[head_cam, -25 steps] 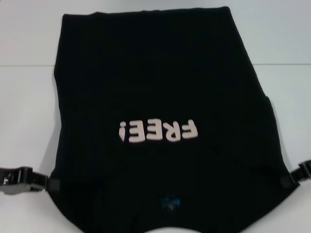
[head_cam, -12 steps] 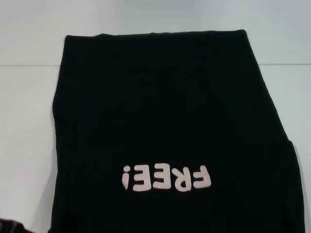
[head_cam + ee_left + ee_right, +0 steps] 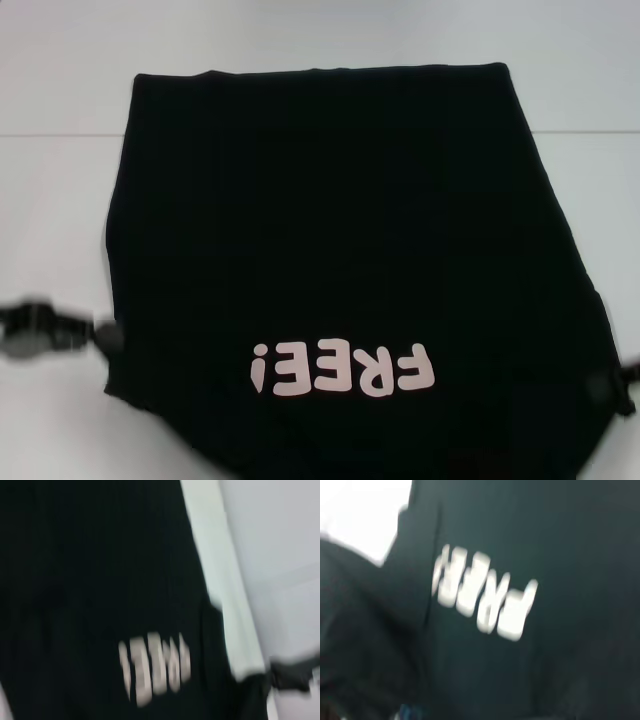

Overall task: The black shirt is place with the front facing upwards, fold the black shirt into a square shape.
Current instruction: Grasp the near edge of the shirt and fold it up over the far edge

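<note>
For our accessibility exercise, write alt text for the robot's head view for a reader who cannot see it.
A black shirt lies on a white table, its whitish "FREE!" print upside down near the lower edge. The left gripper and right gripper are at its two lower side edges.

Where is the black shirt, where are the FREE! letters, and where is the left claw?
black shirt (image 3: 330, 200): head view, on the plain cloth above the print.
FREE! letters (image 3: 345, 368): head view, on the middle letters.
left claw (image 3: 105, 337): head view, at its tip by the shirt's left edge.
</note>
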You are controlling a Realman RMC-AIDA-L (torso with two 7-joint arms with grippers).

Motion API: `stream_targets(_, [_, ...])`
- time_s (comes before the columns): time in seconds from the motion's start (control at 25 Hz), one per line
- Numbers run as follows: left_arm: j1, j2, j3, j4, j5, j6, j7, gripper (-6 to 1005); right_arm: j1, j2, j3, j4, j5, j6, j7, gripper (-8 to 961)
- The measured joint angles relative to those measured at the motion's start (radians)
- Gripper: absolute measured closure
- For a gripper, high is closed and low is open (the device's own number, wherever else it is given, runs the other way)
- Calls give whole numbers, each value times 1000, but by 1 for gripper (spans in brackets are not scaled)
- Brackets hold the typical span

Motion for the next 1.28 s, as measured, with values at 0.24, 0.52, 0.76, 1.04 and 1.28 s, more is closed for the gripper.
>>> stream_targets(0.24, [-24, -4, -86, -6, -109, -203, -55, 963, -25, -15, 133, 4, 217, 125, 48, 897])
stream_targets(0.52, [-14, -43, -86, -102, -286, -475, -8, 965, -65, 55, 141, 26, 481, 384, -10, 896])
stream_targets(0.76, [-28, -98, -86, -114, -319, -605, 57, 963, -38, 85, 134, 96, 542, 547, -130, 896])
stream_targets(1.04, [-53, -105, -78, -114, -373, -679, 82, 964, -13, 93, 136, 100, 573, 617, -178, 897])
stream_targets(1.28, [-82, -114, -76, -113, -387, -751, 113, 965, 1, 110, 116, 127, 612, 702, -247, 897])
